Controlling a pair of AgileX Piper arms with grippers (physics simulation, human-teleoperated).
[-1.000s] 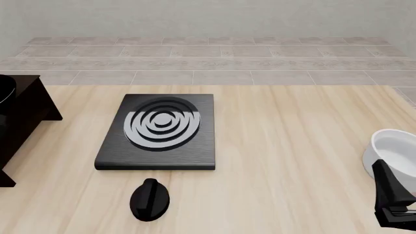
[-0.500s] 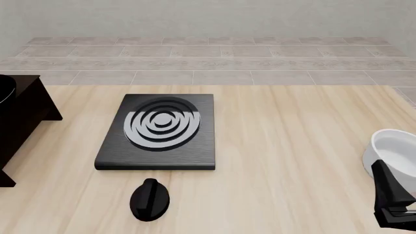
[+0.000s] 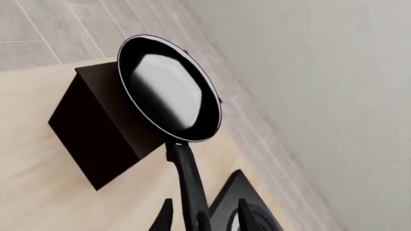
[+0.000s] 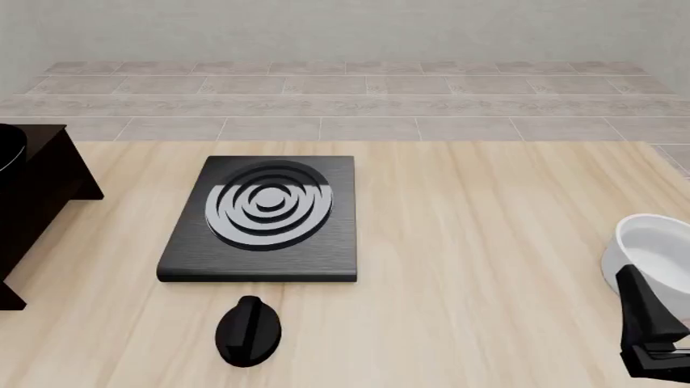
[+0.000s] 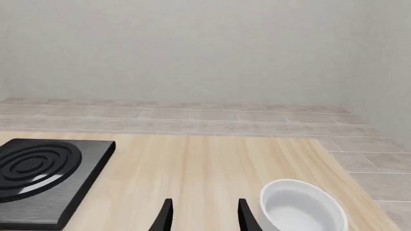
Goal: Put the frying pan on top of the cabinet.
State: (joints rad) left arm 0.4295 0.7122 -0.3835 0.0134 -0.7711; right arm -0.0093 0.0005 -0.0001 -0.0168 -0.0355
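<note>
The black frying pan [image 3: 168, 94], with a pale glossy inside, lies over the flat top of the dark cabinet [image 3: 96, 132]. Its long handle [image 3: 187, 178] sticks out past the cabinet's edge and runs between the spread fingers of my left gripper [image 3: 205, 219], which is open and not touching it. The front view shows only a sliver of the pan [image 4: 9, 149] and part of the cabinet [image 4: 44, 194] at the far left edge; the left gripper is outside that view. My right gripper [image 5: 204, 216] is open and empty, and it shows low at the right [image 4: 644, 303].
A flat black stove plate [image 4: 264, 222] with silver rings lies mid-table. A black knob-like piece [image 4: 248, 330] sits in front of it. A white bowl [image 4: 652, 242] stands at the right edge, just beyond my right gripper. A tiled ledge and wall lie behind the table.
</note>
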